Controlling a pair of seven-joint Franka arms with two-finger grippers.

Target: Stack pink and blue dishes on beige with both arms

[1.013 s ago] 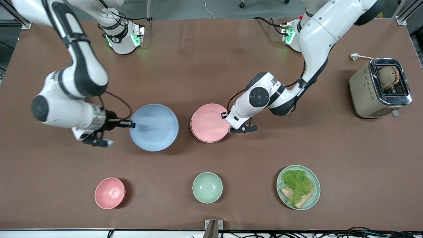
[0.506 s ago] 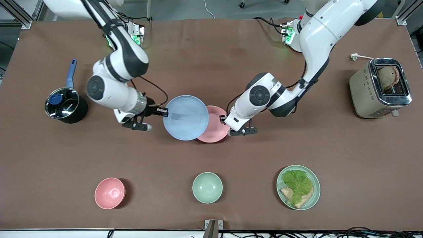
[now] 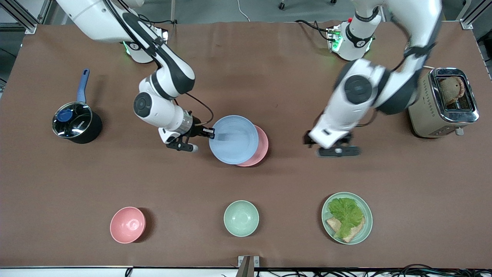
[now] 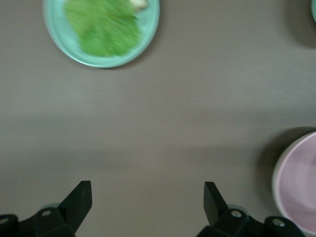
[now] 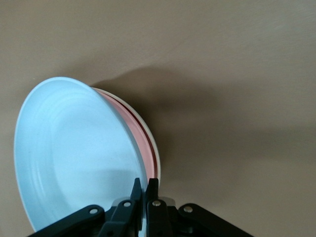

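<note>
**Blue plate held by its rim over the pink/beige pair; left arm free**

Landmark for all positions: the pink plate (image 3: 258, 148), mid-table.

Going across the front view from the right arm's end:

- Dark saucepan (image 3: 76, 123), well apart from the pink plate toward the right arm's end. Not part of the job.
- Right gripper (image 3: 209, 133): clenched on the rim of the blue plate (image 3: 233, 139), at the edge toward the right arm's end. The right wrist view shows the fingertips (image 5: 152, 190) pinching the thin rim. The blue plate overlaps most of the pink plate, offset toward the right arm's end and tilted, not yet seated flat.
- Beige plate (image 5: 153, 146): only a pale sliver of rim shows under the pink plate, so the pink one appears already stacked.
- Left gripper (image 3: 333, 145): released, jaws wide and empty, over bare table well apart from the pink plate toward the left arm's end.
- Toaster (image 3: 442, 102), farther still toward that end.

Handling judgement: the plates look rigid, light and matte, so a rim pinch should hold, though a one-sided grip lets the plate droop. Likely brittle if dropped. Centre it over the pair and lower it before letting go; an offset release may let it slide.
</note>
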